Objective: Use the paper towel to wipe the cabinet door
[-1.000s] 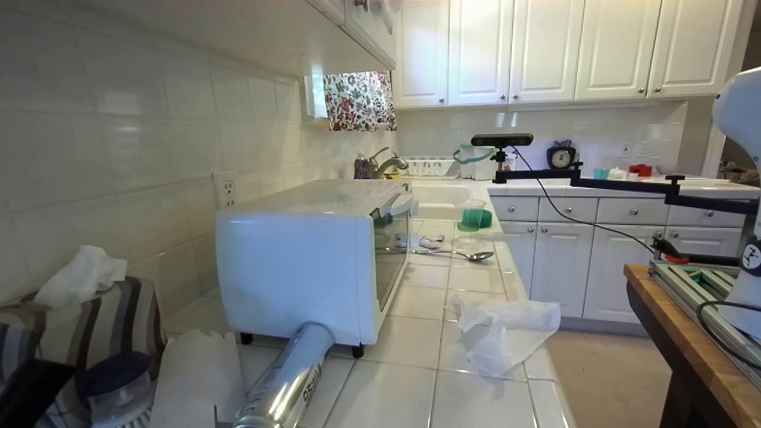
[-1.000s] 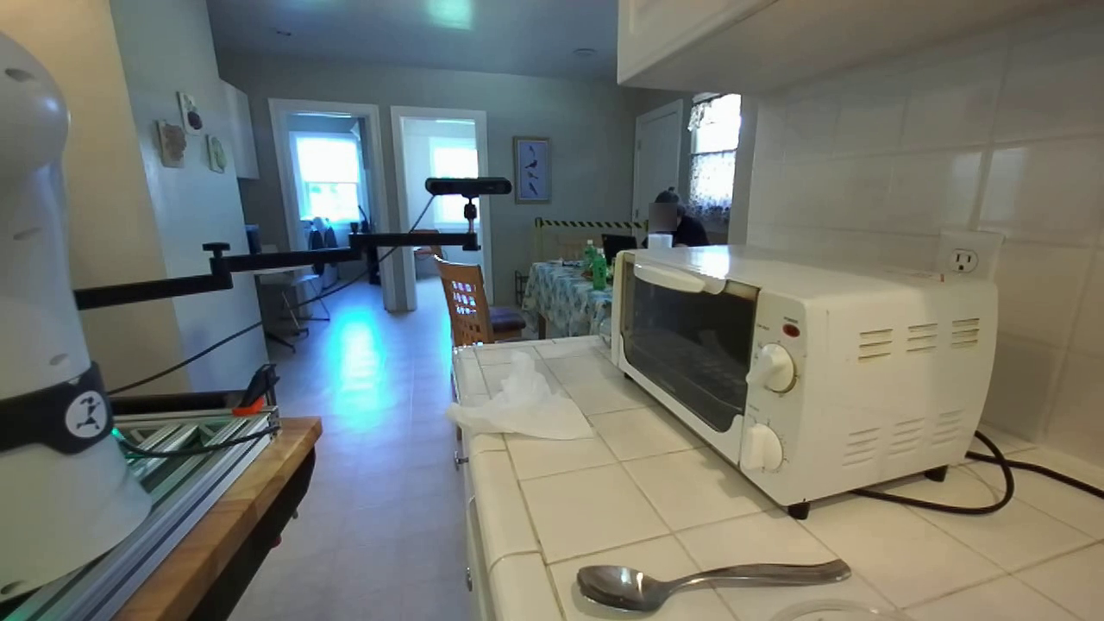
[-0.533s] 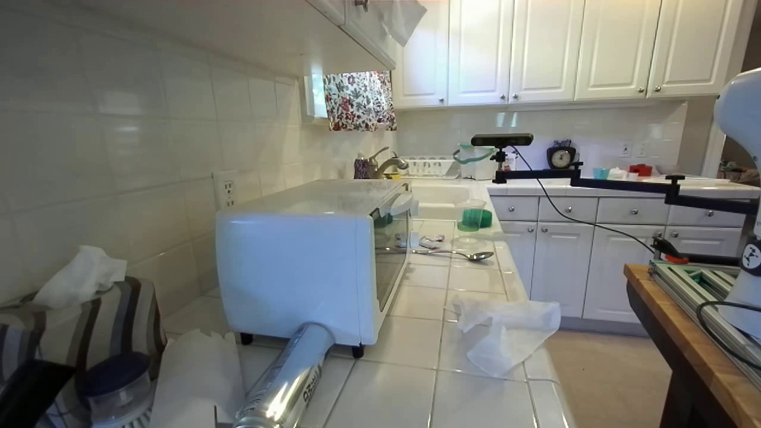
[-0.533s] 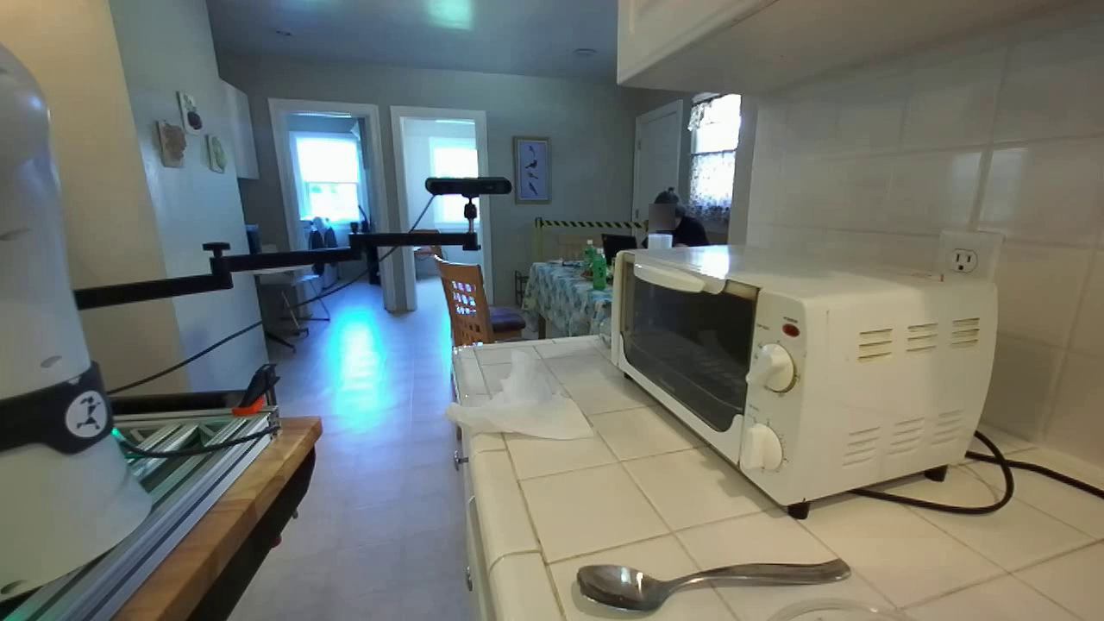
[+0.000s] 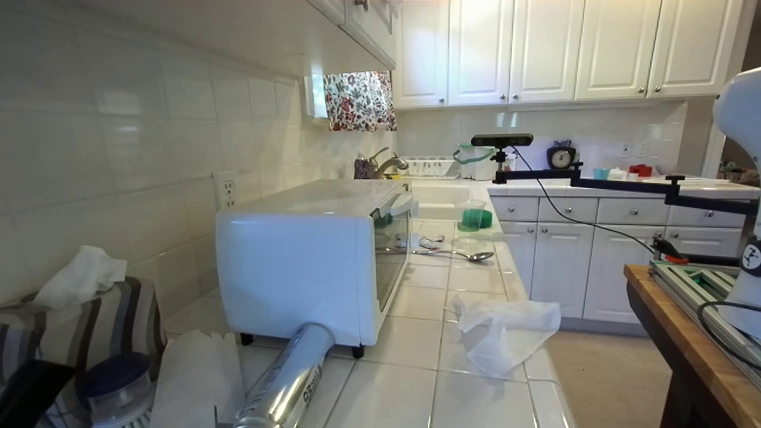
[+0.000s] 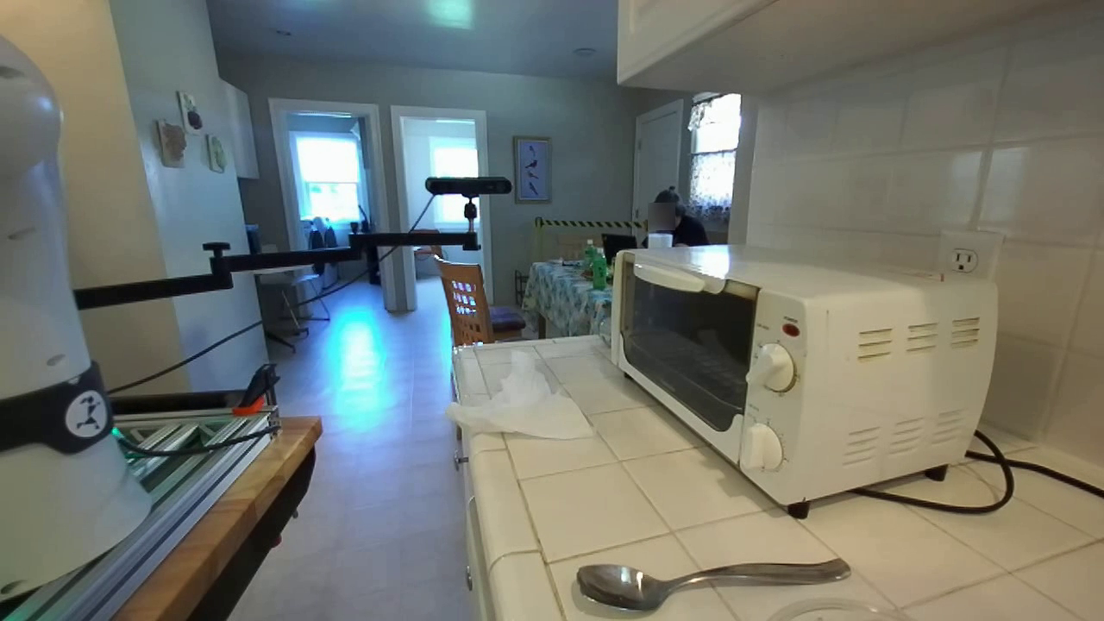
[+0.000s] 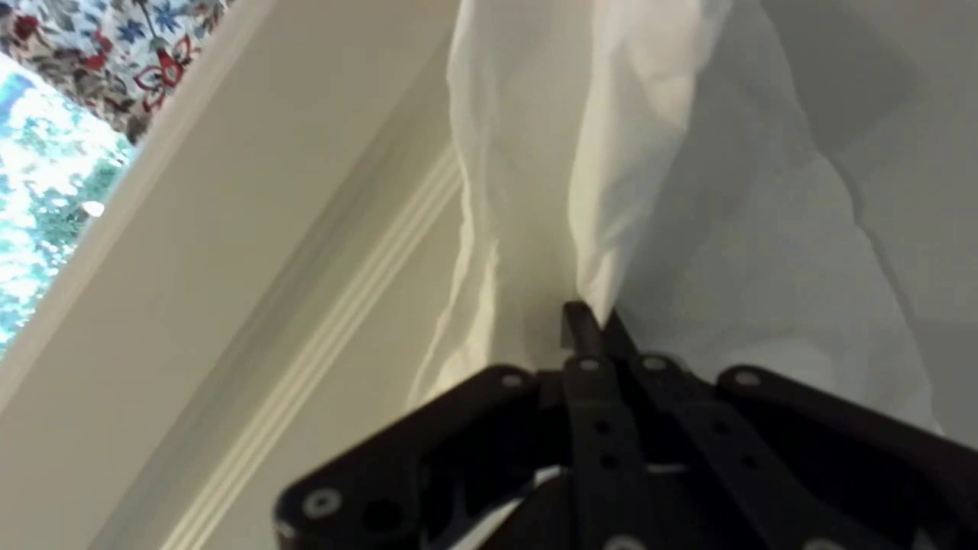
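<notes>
Paper towel [image 7: 657, 191] thin, white, pleated down its middle, held before the cabinet door [image 7: 252, 214], pale with grooved moulding. Touching it or just off: cannot tell. End effector [image 7: 600, 325] narrow in the wrist view, towel fold pinched between the tips. On the table [image 6: 595, 509], white glazed tile, a crumpled translucent sheet [image 5: 508, 339] near the edge, a shiny metal spoon [image 6: 707, 582], a boxy toaster oven [image 6: 880, 388], inside too dim to read. Containers: clear cup [image 5: 472, 208], green in its lower part; striped tissue box [image 5: 107, 324], white tissue [image 5: 83, 276] poking from the top; clear jar [image 5: 116, 399] under a dark blue lid [image 5: 116, 373], contents unreadable. In an exterior view, the pale flap jutting past the wall cabinet [image 5: 226, 35] half a second ago no longer shows
</notes>
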{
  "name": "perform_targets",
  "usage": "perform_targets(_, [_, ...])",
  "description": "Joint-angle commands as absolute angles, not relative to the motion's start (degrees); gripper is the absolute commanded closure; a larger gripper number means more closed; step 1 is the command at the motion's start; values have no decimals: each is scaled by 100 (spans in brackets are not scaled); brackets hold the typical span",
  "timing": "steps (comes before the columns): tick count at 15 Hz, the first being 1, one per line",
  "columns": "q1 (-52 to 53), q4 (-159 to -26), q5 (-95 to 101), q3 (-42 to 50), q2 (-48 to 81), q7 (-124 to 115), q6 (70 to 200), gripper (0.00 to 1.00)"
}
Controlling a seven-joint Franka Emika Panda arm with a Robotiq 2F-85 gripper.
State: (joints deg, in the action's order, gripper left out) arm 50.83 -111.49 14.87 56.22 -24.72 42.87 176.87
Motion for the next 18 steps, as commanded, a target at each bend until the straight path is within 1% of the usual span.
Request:
perform_targets(1, [5411,-10888,1511,5714,-2287,4445,17640,100])
perform_targets(11, [5533,-11186,1451,5663,-2212,4347,17589,100])
perform_targets(18, [5223,-11561,1456,5381,-2268,4175,17568,100])
